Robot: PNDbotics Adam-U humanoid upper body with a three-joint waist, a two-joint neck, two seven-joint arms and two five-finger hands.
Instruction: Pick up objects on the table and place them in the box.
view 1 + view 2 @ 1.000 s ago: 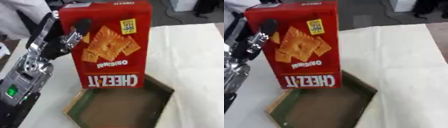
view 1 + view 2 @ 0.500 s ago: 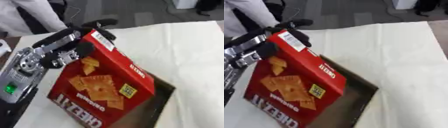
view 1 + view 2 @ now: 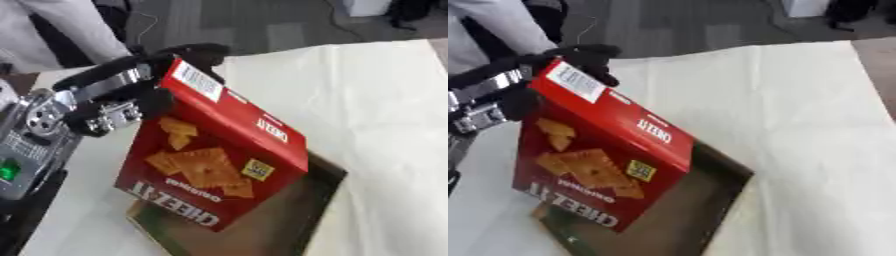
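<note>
My left hand (image 3: 122,97) is wrapped round the top end of the cracker box (image 3: 214,160): fingers curled over the upper edge w/ the white label, thumb side against the front face. So it's grasping the cracker box, not let go. My left arm (image 3: 31,145) comes in from the left edge, silver and black, w/ a small green light low on it.

The cracker box is red, w/ orange crackers pictured on the front and white lettering reading upside down near its low end. It's tilted hard, top edge sloping down to the right from my hand, bottom end below and slightly left. The low end sits over the tray (image 3: 728,172), a shallow open box w/ dark walls and a brown floor. Can't tell if the bottom corner is touching the tray floor or just above it. The far right corner of the tray sticks out from behind the cracker box; most of the rest is hidden by it.

The tray lies on a table (image 3: 798,100) covered w/ a cream cloth that has soft folds running across it.

My right hand doesn't show in either view.

Beyond the far table edge there's grey floor.
</note>
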